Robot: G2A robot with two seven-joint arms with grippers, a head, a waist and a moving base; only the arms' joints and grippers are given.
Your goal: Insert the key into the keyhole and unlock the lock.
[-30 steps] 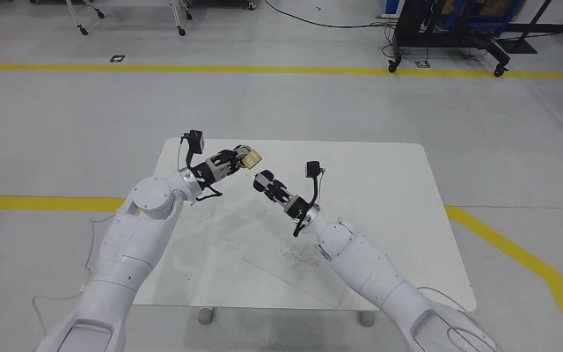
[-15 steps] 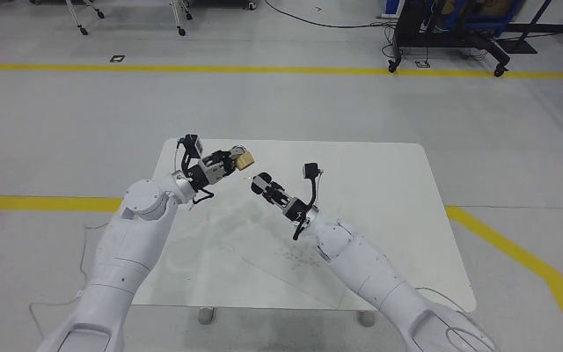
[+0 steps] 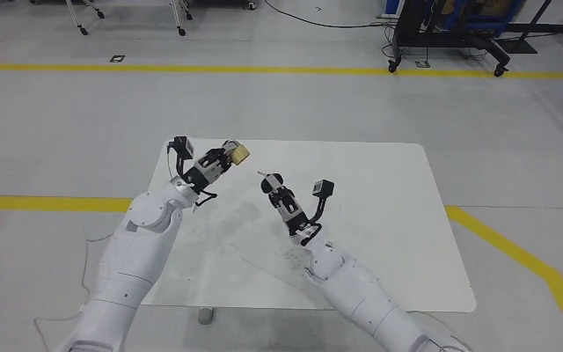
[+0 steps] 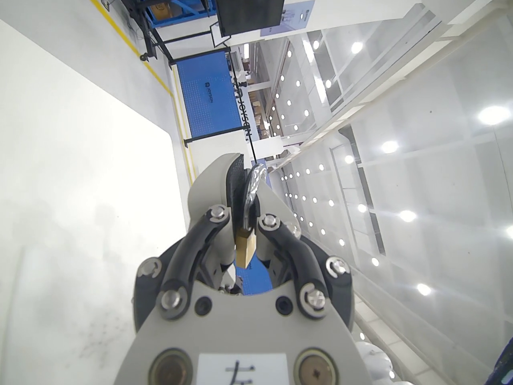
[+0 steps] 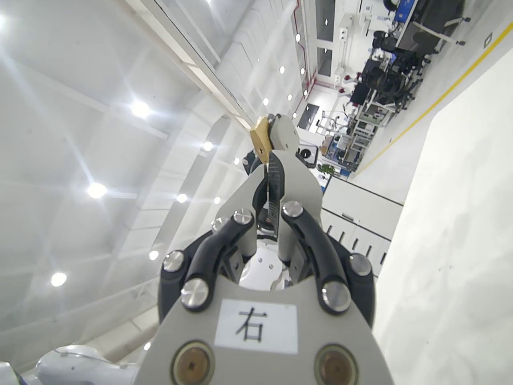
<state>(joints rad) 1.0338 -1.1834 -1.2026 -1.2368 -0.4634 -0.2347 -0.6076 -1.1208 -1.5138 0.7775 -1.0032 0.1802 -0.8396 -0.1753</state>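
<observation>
Left gripper (image 3: pixel 229 156) (image 4: pixel 246 174): I see it up in the air over the far left part of the table (image 3: pixel 378 202), with its fingers closed on the lock.
Lock (image 3: pixel 236 154) (image 4: pixel 245 248) (image 5: pixel 260 140): brass, clamped in the left gripper, not on the table.
Right gripper (image 3: pixel 266 180) (image 5: pixel 266 174): in the air just beside the left one, its fingers pressed together on the key.
Key (image 5: pixel 265 186): a thin strip that points toward the lock. From the top view I see a gap between the lock and the right gripper.

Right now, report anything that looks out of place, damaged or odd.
Nothing broken or spilled. The left claw grips the brass lock above the far left of the table; the right claw pinches the key, pointed at the lock but a gap short. The only oddity is grey scuff marks on its top.
</observation>
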